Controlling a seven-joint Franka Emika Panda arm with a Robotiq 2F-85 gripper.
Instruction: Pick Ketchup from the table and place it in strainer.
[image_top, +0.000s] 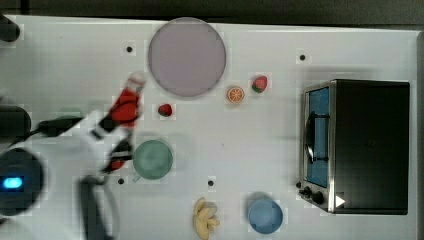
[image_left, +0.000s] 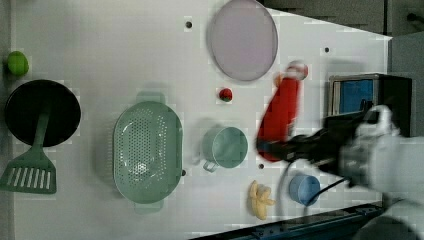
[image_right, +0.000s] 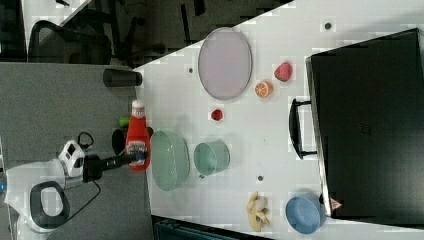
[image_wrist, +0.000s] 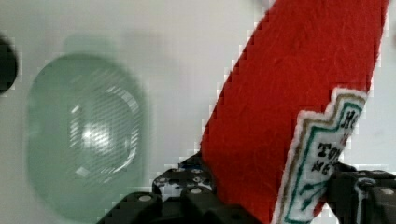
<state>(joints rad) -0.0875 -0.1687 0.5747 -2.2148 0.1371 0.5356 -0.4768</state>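
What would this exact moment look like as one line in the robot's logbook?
stage: carrying | gripper: shut on Ketchup | Ketchup: lifted off table | strainer: empty | placed: not yet

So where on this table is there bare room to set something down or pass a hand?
Bare table lies between the purple plate and the lime, above the strainer in the left view. Another open stretch separates the green cup from the toaster oven. It is crowded around the gripper holding the ketchup beside the strainer.

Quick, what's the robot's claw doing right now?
Gripper: closed on the ketchup bottle, held up off the table, not yet in the strainer.
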